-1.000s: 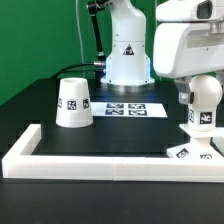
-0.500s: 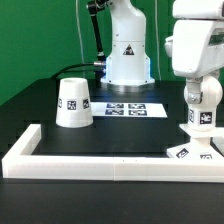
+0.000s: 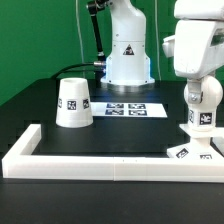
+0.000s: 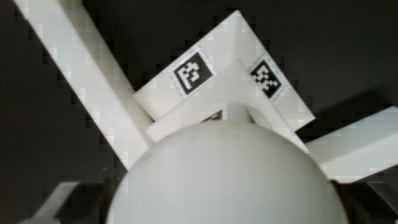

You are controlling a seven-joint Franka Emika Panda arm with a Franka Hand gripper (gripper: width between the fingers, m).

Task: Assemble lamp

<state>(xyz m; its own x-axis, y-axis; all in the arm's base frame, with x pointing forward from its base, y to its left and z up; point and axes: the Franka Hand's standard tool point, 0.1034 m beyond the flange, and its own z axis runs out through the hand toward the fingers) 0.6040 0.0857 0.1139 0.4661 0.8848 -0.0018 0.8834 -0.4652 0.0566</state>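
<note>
The white ball-shaped bulb [image 3: 204, 101] stands upright on the flat square base [image 3: 193, 150] at the exterior view's right, by the border's corner. My gripper [image 3: 203, 100] comes down from above, with one finger on each side of the bulb, shut on it. In the wrist view the bulb [image 4: 222, 175] fills the space between the dark fingertips [image 4: 32, 203], and the tagged base [image 4: 228, 72] lies below it. The cone-shaped shade [image 3: 73, 103] stands alone on the table at the exterior view's left.
The long white border [image 3: 100, 160] runs along the table's front and turns back at the left end. The marker board [image 3: 133, 108] lies mid-table in front of the robot's white body [image 3: 128, 50]. A green wall stands behind.
The hand has turned over the bulb and now shows narrower, further to the exterior view's right. The bulb, base and shade stay where they were.
</note>
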